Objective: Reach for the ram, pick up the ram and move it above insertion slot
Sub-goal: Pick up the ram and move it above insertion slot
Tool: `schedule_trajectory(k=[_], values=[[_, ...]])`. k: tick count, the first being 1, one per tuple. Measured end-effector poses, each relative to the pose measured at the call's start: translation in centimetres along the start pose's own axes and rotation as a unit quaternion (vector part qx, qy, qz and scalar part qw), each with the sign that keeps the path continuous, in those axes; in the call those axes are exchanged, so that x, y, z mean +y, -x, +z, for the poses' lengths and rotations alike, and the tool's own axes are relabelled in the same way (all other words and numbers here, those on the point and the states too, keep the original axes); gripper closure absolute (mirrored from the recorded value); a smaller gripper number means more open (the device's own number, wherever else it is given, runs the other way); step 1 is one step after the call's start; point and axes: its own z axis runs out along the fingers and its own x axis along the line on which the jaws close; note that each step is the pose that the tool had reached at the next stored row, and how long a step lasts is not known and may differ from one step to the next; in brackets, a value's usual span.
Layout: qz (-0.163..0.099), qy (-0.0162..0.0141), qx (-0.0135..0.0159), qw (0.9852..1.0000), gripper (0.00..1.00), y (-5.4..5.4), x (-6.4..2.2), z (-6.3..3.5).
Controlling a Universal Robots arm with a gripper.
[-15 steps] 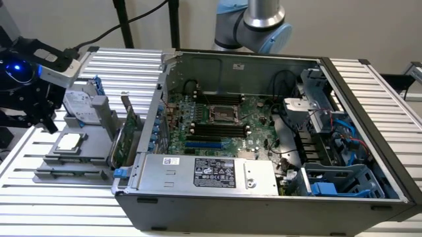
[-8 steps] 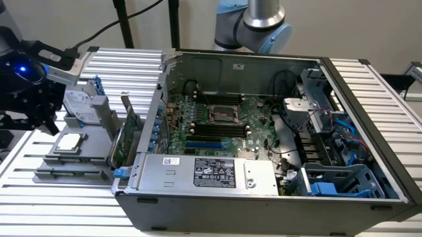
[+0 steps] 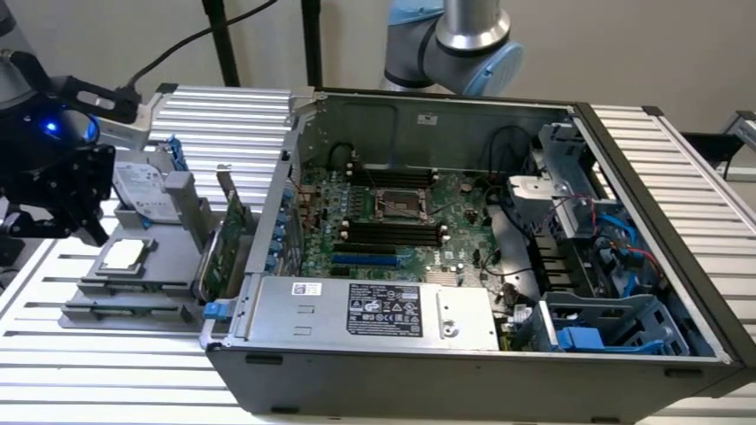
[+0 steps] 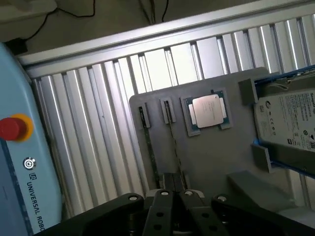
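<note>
green stick on edge, claw right over it

green board this thin should be light and stiff but brittle, i'd judge. best pinched across its two flat faces, away from the contact edge, and lifted straight with no twisting. the ram stands on edge in a narrow groove of the grey tray, so it shows as a dark greenish line. its chips and label are hidden from here. a second groove runs just beside it, then comes the processor chip, then the hard drive. the gripper sits over one end of that line — the claw is together, not clamped on the stick. in the exterior view the gripper hangs over the tray at that view's left, well apart from the open computer case and the black slots on its motherboard.
</note>
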Motion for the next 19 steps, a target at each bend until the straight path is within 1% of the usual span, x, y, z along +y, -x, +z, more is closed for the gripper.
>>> schedule_trajectory(k=[3, 5, 7, 10, 14, 15, 17, 18, 19], values=[[-0.027, -0.0003, 0.0007, 0.9996, 0.89, 0.0, -0.01, 0.22], [-0.046, -0.0005, 0.0012, 0.999, 0.89, 0.01, -0.01, 0.37], [-0.064, -0.0007, 0.0017, 0.998, 0.89, 0.01, -0.01, 0.51], [-0.091, -0.001, 0.0024, 0.9958, 0.89, 0.01, -0.02, 0.66], [-0.125, -0.0014, 0.0033, 0.9922, 0.89, -0.01, -0.02, 0.72], [-0.127, -0.0015, 0.0032, 0.9919, 0.89, -0.07, -0.03, 0.75], [-0.127, -0.0014, 0.0033, 0.9919, 0.88, -0.17, -0.05, 0.73], [-0.127, -0.0014, 0.0033, 0.9919, 0.82, -0.17, -0.05, 0.72], [-0.127, -0.0014, 0.0033, 0.9919, 0.82, -0.18, -0.06, 0.72]])
